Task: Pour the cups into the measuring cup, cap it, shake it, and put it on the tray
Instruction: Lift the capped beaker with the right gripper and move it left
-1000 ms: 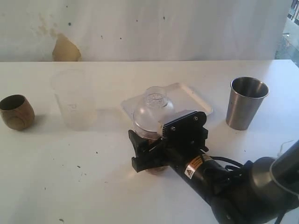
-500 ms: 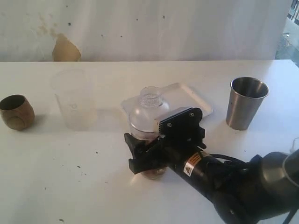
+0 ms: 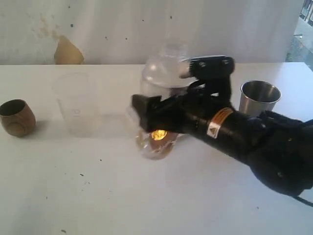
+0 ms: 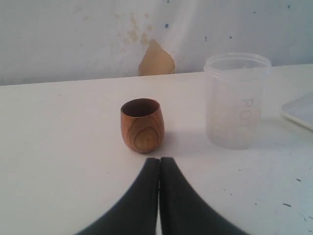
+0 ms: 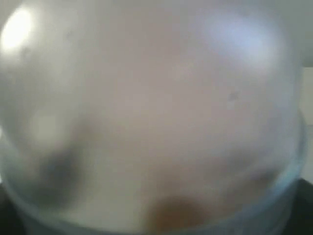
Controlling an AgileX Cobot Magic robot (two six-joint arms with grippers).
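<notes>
Measuring cup [image 3: 157, 139] gripped inside right pincer [image 3: 149, 115].

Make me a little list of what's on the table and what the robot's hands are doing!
held cup: tall clear plastic measuring cup, clear dome lid on top, brown contents at bottom
right gripper: clamped around that cup
left gripper: shut, empty
far left: small round brown wooden cup, upright
beside it: frosted translucent plastic cup, upright
right side: tapered brushed-steel tumbler, upright, partly behind arm
tray: shallow white tray, only an edge shows
</notes>
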